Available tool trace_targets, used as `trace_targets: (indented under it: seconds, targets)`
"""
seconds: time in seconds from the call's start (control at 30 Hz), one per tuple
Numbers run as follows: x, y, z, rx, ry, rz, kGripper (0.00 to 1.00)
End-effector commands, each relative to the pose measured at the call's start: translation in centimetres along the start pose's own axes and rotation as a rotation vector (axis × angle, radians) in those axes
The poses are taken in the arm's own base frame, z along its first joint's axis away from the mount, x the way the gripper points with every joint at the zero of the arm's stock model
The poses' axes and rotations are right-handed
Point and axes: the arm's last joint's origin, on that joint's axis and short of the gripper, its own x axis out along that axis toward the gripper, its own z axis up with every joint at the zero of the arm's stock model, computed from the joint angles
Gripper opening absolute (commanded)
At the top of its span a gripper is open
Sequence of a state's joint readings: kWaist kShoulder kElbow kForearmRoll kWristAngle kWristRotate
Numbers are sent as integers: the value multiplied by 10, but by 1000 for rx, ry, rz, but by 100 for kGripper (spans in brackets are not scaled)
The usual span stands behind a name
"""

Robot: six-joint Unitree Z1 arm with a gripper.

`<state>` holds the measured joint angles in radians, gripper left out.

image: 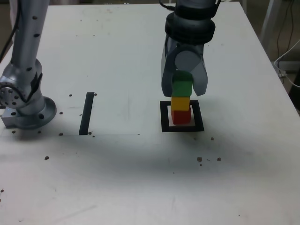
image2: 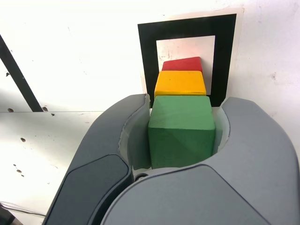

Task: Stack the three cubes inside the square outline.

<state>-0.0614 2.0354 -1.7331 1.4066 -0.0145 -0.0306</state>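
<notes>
gripper (image: 183,86) clamped on the green cube (image: 182,86), jaws narrowed to its width; it sits on or just above the yellow cube (image: 180,103), which rests on the red cube (image: 180,116) inside the square outline (image: 164,117); final placement step; next: confirm contact and alignment, open, lift straight up

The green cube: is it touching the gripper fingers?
Touching. In the wrist view the green cube sits clamped between both fingers of the gripper, no gap either side.
</notes>
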Motion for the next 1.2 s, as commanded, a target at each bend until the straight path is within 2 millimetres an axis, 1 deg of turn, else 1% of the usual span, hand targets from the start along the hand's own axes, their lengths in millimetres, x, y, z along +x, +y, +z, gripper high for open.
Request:
trace_targets:
  seconds: [0.0, 0.07, 0.13, 0.2, 0.27, 0.33, 0.4, 0.53, 0.7, 0.83, 0.93, 1.03, 1.17]
  targets:
    - [2, 1, 1, -1, 5, 0, 40]
    - [3, 1, 1, 0, 5, -2, 52]
    - [4, 2, 1, 3, 5, -4, 68]
    - [4, 1, 1, 6, 3, -5, 81]
    - [5, 1, 1, 8, 3, -6, 92]
    - [5, 1, 1, 9, 3, -6, 97]
    - [5, 1, 0, 9, 3, -6, 99]
    - [2, 2, -2, 9, -8, -1, 99]
    - [-13, 3, -14, 4, -48, 27, 99]
    - [-30, 5, -34, -7, -84, 59, 99]
    - [-41, 7, -53, -13, -105, 79, 99]
    - [-46, 7, -70, -15, -114, 87, 99]
    - [-47, 8, -93, -18, -113, 89, 99]
